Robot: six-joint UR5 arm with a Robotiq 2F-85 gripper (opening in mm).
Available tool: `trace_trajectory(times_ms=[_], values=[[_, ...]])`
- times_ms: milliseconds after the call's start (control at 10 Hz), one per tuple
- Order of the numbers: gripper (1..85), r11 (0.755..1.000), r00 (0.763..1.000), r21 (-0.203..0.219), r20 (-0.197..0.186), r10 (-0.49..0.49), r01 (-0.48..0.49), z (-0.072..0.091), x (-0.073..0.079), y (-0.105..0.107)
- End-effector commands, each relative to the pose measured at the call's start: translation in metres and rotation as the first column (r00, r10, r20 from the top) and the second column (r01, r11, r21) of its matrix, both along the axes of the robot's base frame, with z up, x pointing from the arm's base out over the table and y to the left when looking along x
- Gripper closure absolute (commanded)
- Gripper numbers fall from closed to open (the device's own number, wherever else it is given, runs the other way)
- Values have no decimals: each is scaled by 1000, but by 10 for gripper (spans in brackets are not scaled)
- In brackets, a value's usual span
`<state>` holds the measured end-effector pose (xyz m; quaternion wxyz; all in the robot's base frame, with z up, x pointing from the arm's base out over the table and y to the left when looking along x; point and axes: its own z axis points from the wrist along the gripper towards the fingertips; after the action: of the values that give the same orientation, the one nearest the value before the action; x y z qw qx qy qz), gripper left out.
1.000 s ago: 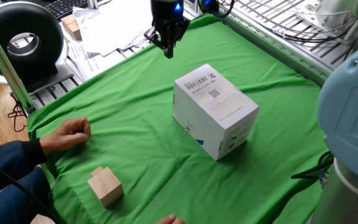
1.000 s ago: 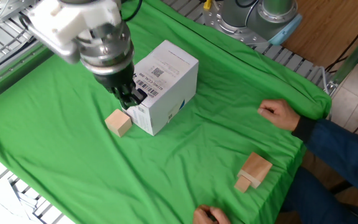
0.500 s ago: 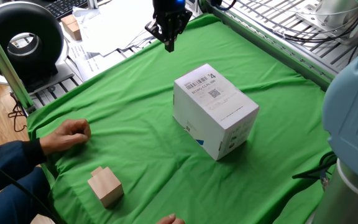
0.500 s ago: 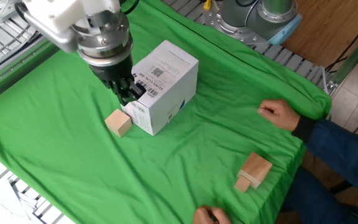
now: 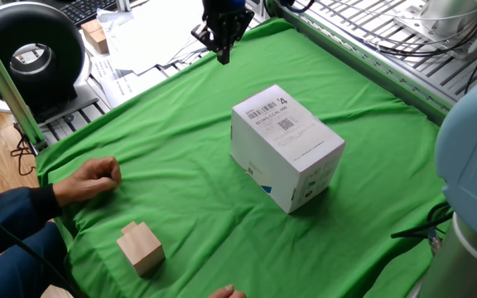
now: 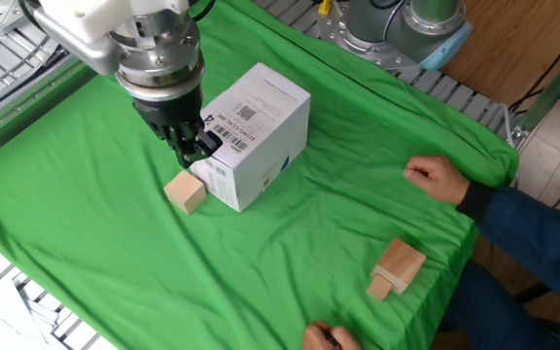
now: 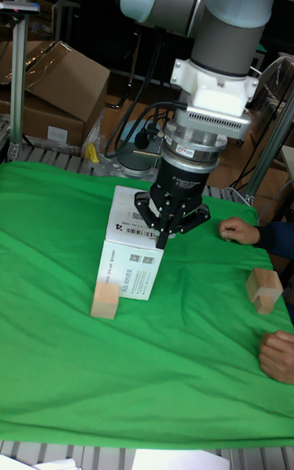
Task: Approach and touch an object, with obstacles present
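Gripper (image 6: 191, 154) fingers pinched together, holding nothing, hanging in the air beside the white box (image 6: 256, 131). Over the last second it has climbed and backed off a little from the box. Small wooden block (image 6: 185, 191), likely the target, sits on the green cloth (image 6: 86, 224) just beside the box's lower corner, untouched. Looks like repositioning for clearance; the touch is not yet done.

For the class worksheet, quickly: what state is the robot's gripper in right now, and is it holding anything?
Gripper: jaws closed together, holding nothing, up in the air above the green cloth.
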<state>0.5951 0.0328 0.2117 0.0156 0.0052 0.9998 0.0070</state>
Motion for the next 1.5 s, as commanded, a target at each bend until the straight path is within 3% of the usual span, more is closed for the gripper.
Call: trace_trajectory(times_ms=[0, 100, 200, 300, 500, 600, 800, 1000, 1400], values=[[833, 998, 998, 1, -27, 60, -60, -37, -3, -12], [833, 998, 996, 3, -60, 62, -62, -50, -12, -15], [833, 998, 993, -29, -109, 46, -50, -58, -24, -26], [833, 998, 991, -55, -132, 17, -24, -67, -29, -34], [833, 999, 990, -46, -140, -29, 23, -96, -36, -33], [833, 997, 987, -50, -148, -60, 54, -100, -33, -29], [833, 988, 976, -88, -168, -139, 126, -91, -23, -17], [833, 987, 977, -96, -162, -140, 126, -104, -24, -15], [833, 988, 977, -75, -157, -144, 134, -102, -21, -11]])
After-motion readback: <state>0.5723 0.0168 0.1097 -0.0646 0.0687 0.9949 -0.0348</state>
